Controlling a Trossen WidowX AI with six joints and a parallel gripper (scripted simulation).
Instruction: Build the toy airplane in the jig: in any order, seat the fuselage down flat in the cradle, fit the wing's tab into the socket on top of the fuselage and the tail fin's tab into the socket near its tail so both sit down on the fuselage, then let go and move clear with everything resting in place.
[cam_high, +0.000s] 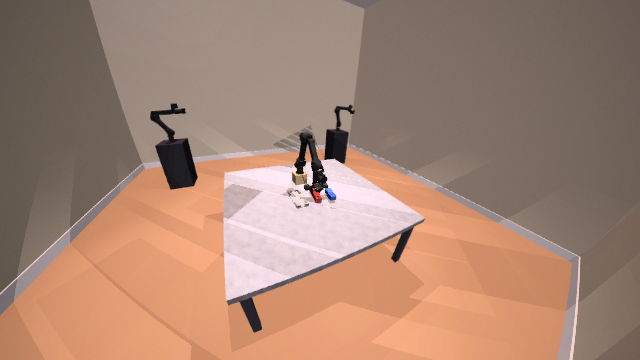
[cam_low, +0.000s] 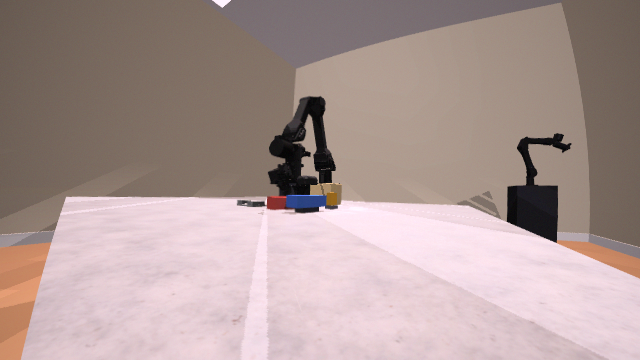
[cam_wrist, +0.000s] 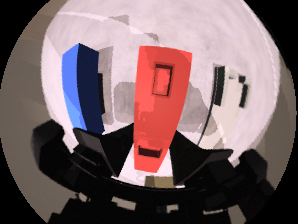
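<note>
The red fuselage lies on the table, its two sockets facing up. My gripper points down over its tail end, fingertips against both sides; it looks shut on the fuselage. The blue wing lies on the fuselage's left in the wrist view, raised on a dark part beneath. The pale cradle lies on its right, empty. The yellow tail fin stands behind the wing in the exterior view and is hidden in the other views.
A tan block stands near the arm's base. Two other arms stand on dark pedestals beyond the table.
</note>
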